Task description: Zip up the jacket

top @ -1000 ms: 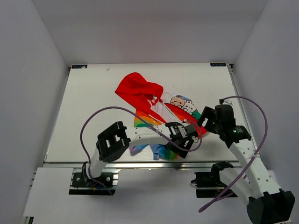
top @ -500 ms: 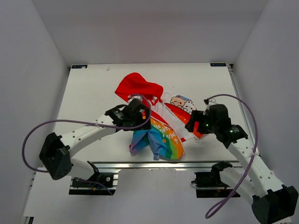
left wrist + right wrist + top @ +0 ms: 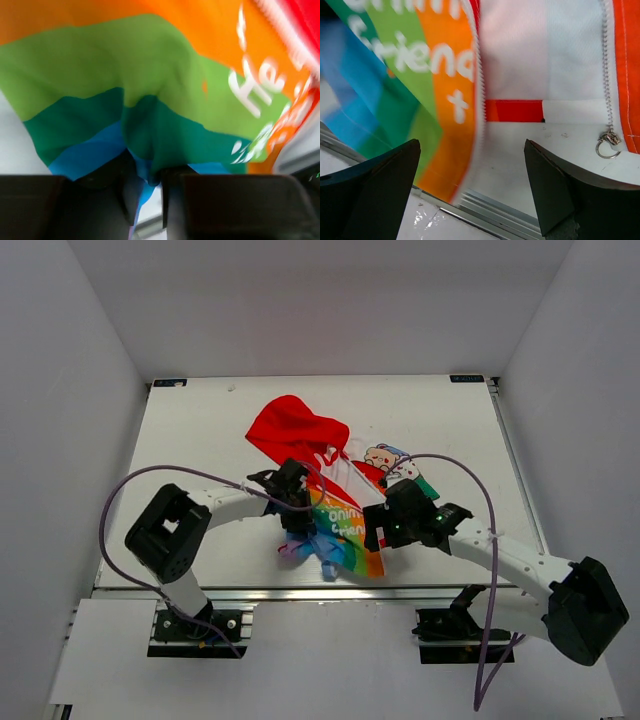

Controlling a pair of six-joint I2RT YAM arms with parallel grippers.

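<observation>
Seen from above: a white table (image 3: 200,440) with the jacket (image 3: 345,520) lying open toward the front edge, between the two arms. Red hood (image 3: 295,430) spread toward the far side. Cartoon print (image 3: 390,458) on the right-hand panel. Rainbow-striped left-hand panel bunched up near the table's front edge.

From the left, the left arm bent in low, reaching right to the rainbow panel. At its end, the left gripper (image 3: 150,175) nearly pressed together, pinching a fold of blue and green fabric between its fingers.

From the right, the right arm stretched low across the table, wrist pointing left. At its end, the right gripper (image 3: 472,145) spread wide, above the jacket's bottom hem and the bare table in front of it. Between its fingers in the wrist view: white lining, a red strip of hem, two unjoined rows of zipper teeth (image 3: 479,75), and the zipper slider (image 3: 609,140) with a ring pull at the foot of the right row.

White lettering (image 3: 445,65) on the orange and green stripes, only partly readable: "He" in the left wrist view, "riend" and a plus sign in the right wrist view.
</observation>
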